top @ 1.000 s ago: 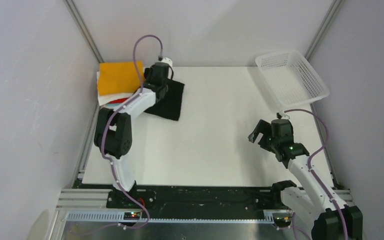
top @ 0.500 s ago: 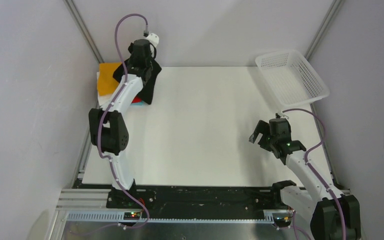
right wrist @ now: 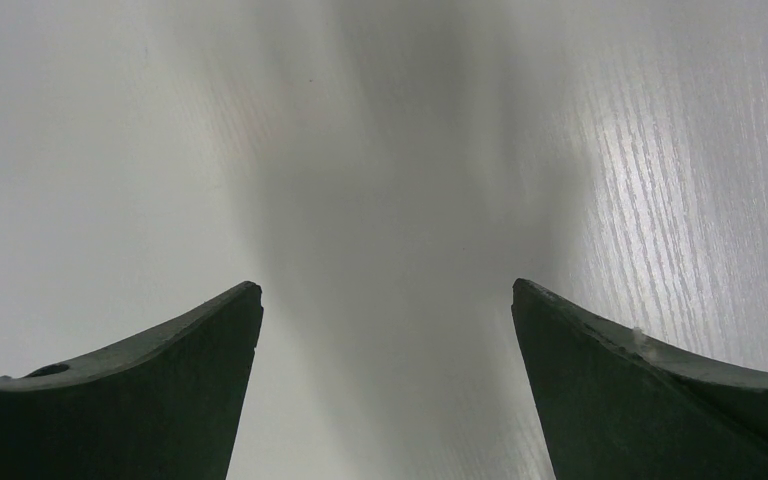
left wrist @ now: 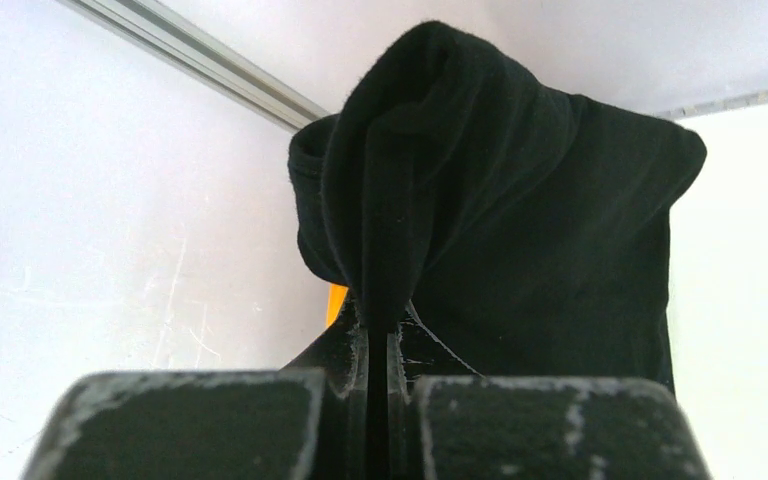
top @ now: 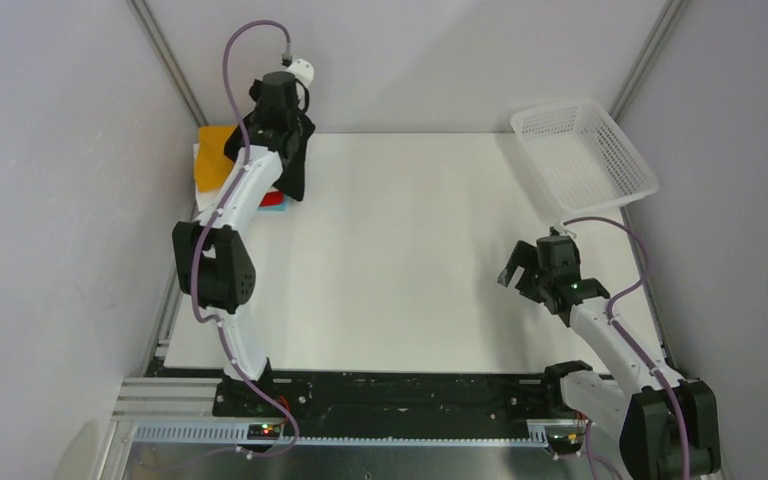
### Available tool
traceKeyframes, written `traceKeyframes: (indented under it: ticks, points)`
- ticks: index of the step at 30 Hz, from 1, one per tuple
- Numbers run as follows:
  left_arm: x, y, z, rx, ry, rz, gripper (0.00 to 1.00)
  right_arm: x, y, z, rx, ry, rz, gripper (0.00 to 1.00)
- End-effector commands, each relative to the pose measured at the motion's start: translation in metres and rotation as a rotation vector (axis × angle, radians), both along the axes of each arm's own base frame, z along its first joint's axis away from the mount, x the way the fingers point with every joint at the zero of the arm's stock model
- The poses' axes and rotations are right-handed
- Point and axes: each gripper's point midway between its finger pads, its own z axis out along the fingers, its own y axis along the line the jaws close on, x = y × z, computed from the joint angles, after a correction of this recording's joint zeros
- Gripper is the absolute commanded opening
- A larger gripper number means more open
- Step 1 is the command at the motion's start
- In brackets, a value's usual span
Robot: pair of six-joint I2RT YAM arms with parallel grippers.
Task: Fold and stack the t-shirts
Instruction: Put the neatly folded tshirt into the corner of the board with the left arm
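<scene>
Our left hand (top: pixel 278 128) is pinching the black tee (top: pixel 293 170) tight between its fingers. The cloth is hanging lengthwise below it at the right edge of the folded stack (top: pixel 215 158), in the far-left corner of the bench (top: pixel 430 250). Our right hand (top: pixel 520 270) is idling with its fingers spread wide, well apart from the stack, so we are judging the left arm nearer for placing.

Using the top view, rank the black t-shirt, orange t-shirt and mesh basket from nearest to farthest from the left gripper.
1. black t-shirt, clamped in the left gripper.
2. orange t-shirt, just left, atop the stack.
3. mesh basket, far right corner.
</scene>
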Motion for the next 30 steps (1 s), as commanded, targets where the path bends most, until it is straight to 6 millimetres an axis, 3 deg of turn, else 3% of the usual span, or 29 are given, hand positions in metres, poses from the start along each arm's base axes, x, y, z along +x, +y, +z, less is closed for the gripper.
traceKeyframes:
  ticks: [1, 19, 27, 30]
  points:
    - [-0.021, 0.008, 0.11, -0.042, -0.257, 0.027, 0.0, 0.007, -0.002, 0.0, -0.001, -0.014, -0.019, 0.99]
    - [-0.02, 0.014, 0.127, -0.044, -0.296, 0.036, 0.0, 0.006, 0.006, -0.008, 0.024, 0.02, 0.006, 1.0]
    - [-0.009, 0.031, 0.104, -0.039, -0.256, 0.073, 0.0, 0.007, 0.005, -0.01, 0.021, 0.025, 0.004, 0.99]
    - [-0.002, 0.042, 0.087, -0.046, -0.228, 0.086, 0.0, 0.007, 0.005, -0.01, 0.022, 0.023, 0.002, 0.99]
